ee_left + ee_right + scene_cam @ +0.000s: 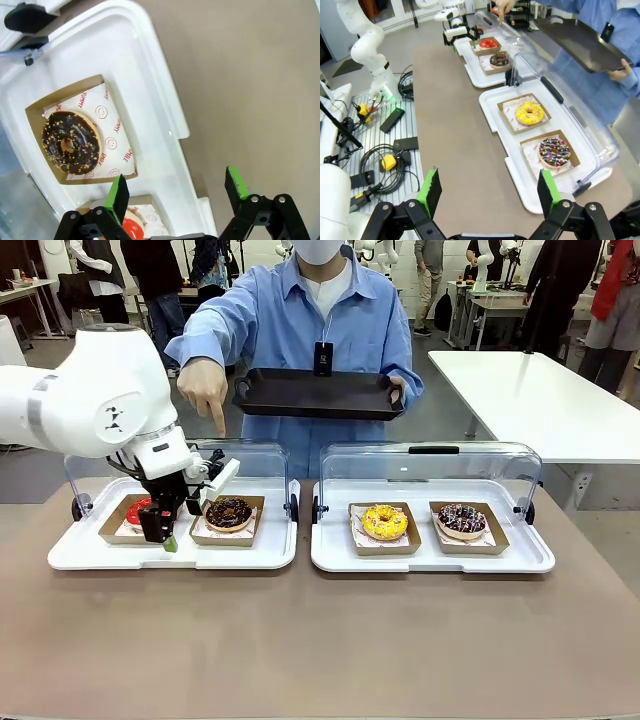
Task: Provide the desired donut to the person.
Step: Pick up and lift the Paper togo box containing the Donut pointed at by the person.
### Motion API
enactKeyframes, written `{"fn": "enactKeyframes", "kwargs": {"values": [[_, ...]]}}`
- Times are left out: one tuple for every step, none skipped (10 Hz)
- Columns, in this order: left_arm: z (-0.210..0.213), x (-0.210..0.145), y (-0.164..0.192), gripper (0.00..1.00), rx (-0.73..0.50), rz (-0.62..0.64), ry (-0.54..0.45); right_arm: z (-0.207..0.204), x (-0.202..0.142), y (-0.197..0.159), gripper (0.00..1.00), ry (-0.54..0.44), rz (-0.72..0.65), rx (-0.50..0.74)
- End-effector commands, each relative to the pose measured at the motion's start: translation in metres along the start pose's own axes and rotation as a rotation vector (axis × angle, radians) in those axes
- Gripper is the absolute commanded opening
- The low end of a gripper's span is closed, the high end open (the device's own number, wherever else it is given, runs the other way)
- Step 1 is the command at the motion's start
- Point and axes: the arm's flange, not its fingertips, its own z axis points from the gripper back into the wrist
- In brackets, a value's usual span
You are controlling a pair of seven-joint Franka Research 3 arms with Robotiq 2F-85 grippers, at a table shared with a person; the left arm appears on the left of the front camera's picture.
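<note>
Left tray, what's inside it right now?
In the left tray: a chocolate donut in plain sight, and a red donut beside it, partly covered in the front view by the left end effector.

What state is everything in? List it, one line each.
Left case lid: open.
Right case lid: open.
Left claw: open, empty.
Right claw: open, empty.
Black tray: empty, held up.
Person's hand: index finger pointing down.
Red donut: in its box.
Chocolate donut: in its box.
Yellow donut: in its box.
Sprinkled donut: in its box.
</note>
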Motion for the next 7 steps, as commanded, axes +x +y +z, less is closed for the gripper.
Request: {"fn": "enactKeyframes", "kwargs": {"values": [[-0.012, -0.001, 0.021, 1.00, 0.017, 0.026, 0.042, 0.000, 0.000, -0.001, 1.00, -0.016, 0.007, 0.006], [-0.019, -0.003, 0.029, 1.00, 0.017, 0.030, 0.041, 0.000, 0.000, -0.001, 1.00, -0.016, 0.007, 0.006], [-0.026, -0.005, 0.036, 1.00, 0.015, 0.031, 0.038, 0.000, 0.000, -0.001, 1.00, -0.016, 0.007, 0.006], [-0.034, -0.007, 0.044, 1.00, 0.011, 0.044, 0.037, 0.000, 0.000, -0.001, 1.00, -0.016, 0.007, 0.006], [-0.042, -0.010, 0.049, 1.00, -0.001, 0.058, 0.043, 0.000, 0.000, -0.001, 1.00, -0.016, 0.007, 0.006], [-0.048, -0.011, 0.052, 1.00, -0.011, 0.067, 0.047, 0.000, 0.000, -0.001, 1.00, -0.016, 0.007, 0.006], [-0.054, -0.013, 0.053, 1.00, -0.018, 0.078, 0.051, 0.000, 0.000, -0.001, 1.00, -0.016, 0.007, 0.006]]}}
